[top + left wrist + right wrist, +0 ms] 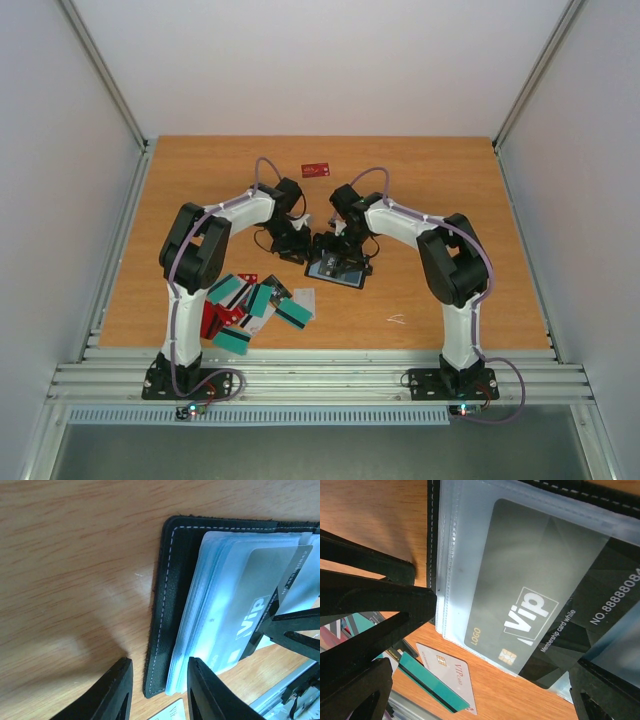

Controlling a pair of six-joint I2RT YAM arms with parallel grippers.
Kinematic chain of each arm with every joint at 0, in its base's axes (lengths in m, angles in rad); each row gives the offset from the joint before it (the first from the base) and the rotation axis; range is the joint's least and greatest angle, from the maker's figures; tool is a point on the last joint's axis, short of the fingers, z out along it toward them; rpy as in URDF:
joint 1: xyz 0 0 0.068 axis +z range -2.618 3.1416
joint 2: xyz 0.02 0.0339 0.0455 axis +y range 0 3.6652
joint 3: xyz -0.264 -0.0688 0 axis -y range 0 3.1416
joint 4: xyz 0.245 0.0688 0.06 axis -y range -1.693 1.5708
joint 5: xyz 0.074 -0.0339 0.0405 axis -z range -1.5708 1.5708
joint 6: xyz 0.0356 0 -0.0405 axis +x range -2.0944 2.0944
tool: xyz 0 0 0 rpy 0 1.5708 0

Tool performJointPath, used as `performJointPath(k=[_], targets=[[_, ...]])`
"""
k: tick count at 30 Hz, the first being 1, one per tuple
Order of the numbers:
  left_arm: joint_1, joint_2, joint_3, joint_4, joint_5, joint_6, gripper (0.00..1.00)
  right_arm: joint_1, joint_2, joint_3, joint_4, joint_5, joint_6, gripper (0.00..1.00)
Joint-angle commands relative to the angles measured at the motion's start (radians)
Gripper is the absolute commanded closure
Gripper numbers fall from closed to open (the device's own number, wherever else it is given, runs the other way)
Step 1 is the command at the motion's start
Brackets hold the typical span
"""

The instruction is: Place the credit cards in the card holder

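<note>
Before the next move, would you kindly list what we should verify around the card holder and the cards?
1. The card holder lies open on the table: ok.
2. The VIP card is fully inside its clear sleeve: ok.
3. The right gripper is open around that card: ok.
4. The left gripper is open, straddling the holder's stitched edge: ok.
5. The left gripper pins the holder down: cannot tell.
6. All credit cards are loaded: not ok, a pile lies loose.
</note>
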Motion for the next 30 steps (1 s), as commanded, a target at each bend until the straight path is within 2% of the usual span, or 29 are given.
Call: performJointPath(k=[1,16,23,30], targets=[[-0.011,0.007,-0.039,0.022,-0.020,-0.011,0.67,0.014,0.030,0.039,0.032,-0.016,0.012,0.03],[-0.012,0.018,-0.029,0.013,-0.029,0.013,0.67,0.014,0.079,0.149,-0.063,-0.047,-0.093,0.03],[-0.011,-0.003,-0.026,0.006,-0.064,0.020,0.68,0.013,0.035,0.174,-0.192,0.086,-0.163,0.02],[-0.002,-0.006,0.012,-0.004,-0.095,0.015,0.68,0.010,0.091,0.247,-0.257,0.167,-0.175,0.01]])
